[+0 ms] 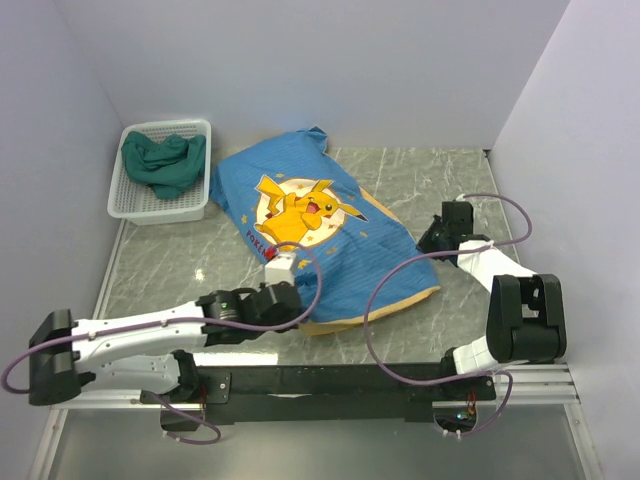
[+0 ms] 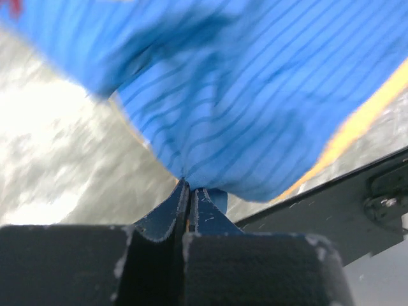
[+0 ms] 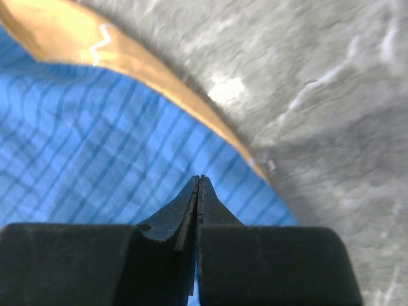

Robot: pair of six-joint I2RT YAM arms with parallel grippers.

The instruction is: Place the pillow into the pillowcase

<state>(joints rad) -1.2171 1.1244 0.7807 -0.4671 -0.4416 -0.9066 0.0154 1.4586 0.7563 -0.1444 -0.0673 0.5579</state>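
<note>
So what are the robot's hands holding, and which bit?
The left gripper pinches the pillowcase by a blue fold near its yellow-trimmed edge. The right gripper is shut over it too, but a grip cannot be told.

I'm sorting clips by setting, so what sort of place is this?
Probably a robot test cell in a lab, not a home: plain white walls box in a marble-patterned table, two arms are bolted to a black rail at its near edge, with a pillowcase and a white basket as props.
</note>
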